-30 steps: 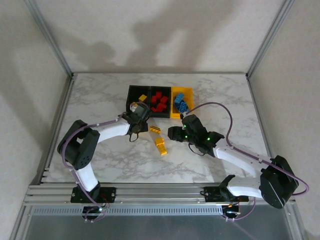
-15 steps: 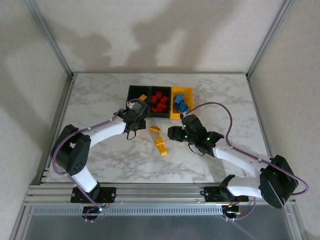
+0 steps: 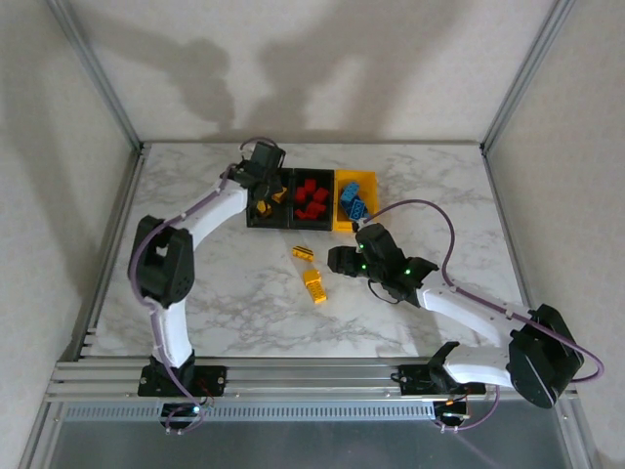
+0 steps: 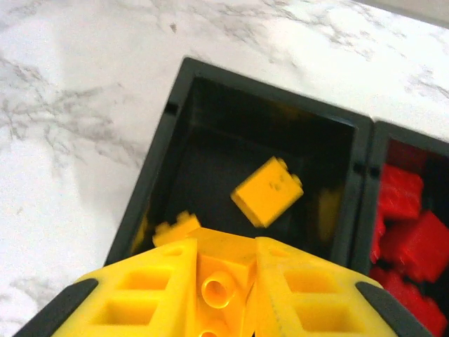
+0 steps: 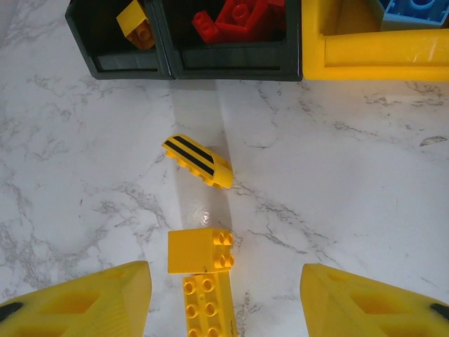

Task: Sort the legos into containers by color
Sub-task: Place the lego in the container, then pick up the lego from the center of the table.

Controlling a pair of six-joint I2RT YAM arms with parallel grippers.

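Right claw (image 5: pixel 224 278) hung low over the marble worktop (image 3: pixel 234 293), fingers spread wide, gripping nothing. Between its fingers in the right wrist view lay a long yellow lego (image 5: pixel 205 305), touching a square yellow lego (image 5: pixel 200 251) at its far end. A bit farther on, apart from those two, a striped yellow lego (image 5: pixel 197 161) with black stripes lay diagonal on the worktop. Beyond it stood three bins joined in a row. The left black bin (image 4: pixel 163 151) held a loose yellow lego (image 4: pixel 267 191), blurred in the left wrist view, so I could not tell if it was resting or in the air. A smaller yellow piece (image 4: pixel 175 226) showed just past the claw tips inside the same bin. The middle black bin (image 3: pixel 312 226) held a pile of red legos (image 3: pixel 312 197). The yellow bin (image 3: pixel 369 178) on the right end held blue legos (image 3: pixel 354 203). Left claw (image 4: pixel 224 253) was above the left black bin, reaching in from its left side in the top view. It was closed on a held yellow lego (image 4: pixel 214 288), both fingers pressed on its sides and one stud facing the camera.
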